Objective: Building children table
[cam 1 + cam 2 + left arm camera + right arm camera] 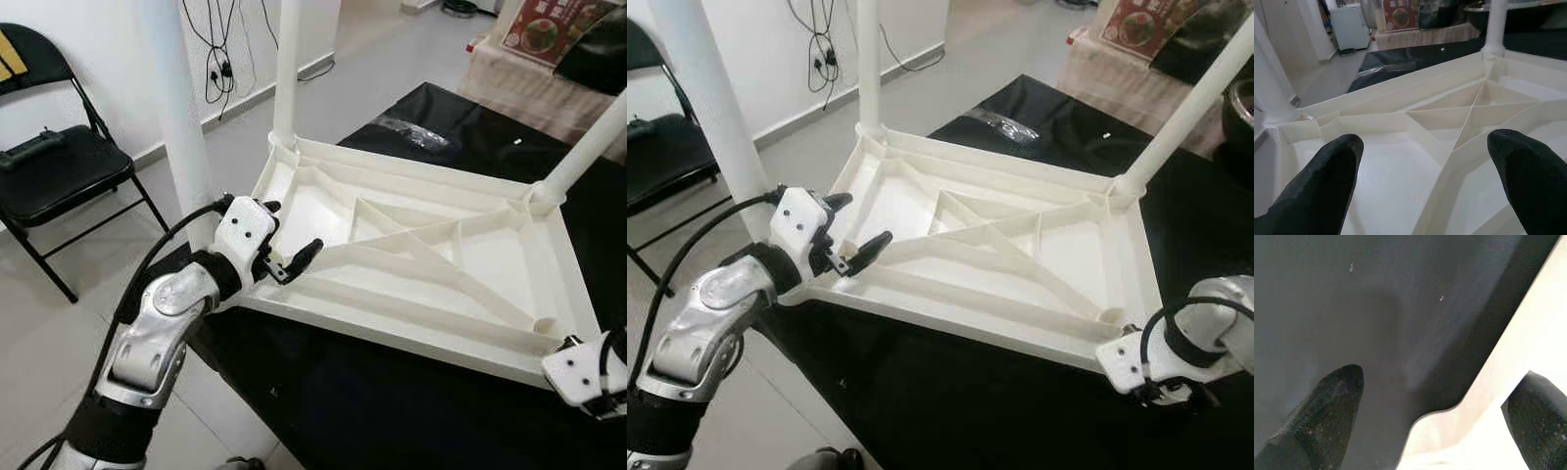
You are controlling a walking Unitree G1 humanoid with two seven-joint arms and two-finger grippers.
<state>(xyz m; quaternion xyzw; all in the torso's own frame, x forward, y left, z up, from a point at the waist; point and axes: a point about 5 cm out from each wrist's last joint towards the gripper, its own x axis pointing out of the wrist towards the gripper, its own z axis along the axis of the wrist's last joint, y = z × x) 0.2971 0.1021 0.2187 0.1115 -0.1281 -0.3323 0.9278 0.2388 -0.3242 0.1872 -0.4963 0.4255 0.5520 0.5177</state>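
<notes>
**Inspector:** Black fingers first. Report both sets.

**Assistant:** Left gripper (286,245), centre-left of the head view, has its fingers spread wide and holding nothing; they hang over the near-left corner of the white tabletop (421,250), close by the leg there. Right gripper (1161,390), lower right of the frame, is also spread wide and empty. Its wrist view shows one finger over the black cloth (1376,308) and the other over the white rim, so the jaws straddle the near-right corner edge.

**Inspector:** Where is the table, and how complete?

**Assistant:** Upside down on the black-covered surface (392,411), ribbed underside up, filling the middle of the frame. Three white legs stand in corner sockets: near left (181,127), far left (286,69), far right (588,142). The near-right corner socket (545,325) looks empty. My judgement: three of four legs fitted, one leg left, then turning the table upright. No spare leg is visible.

**Inspector:** Arm pose?

**Assistant:** Left arm (157,333) rises from the lower left, elbow bent, wrist angled toward the tabletop. Right forearm (1220,313) enters from the right edge, wrist turned down at the corner.

**Inspector:** Surroundings?

**Assistant:** A black folding chair (49,166) stands at upper left.
</notes>
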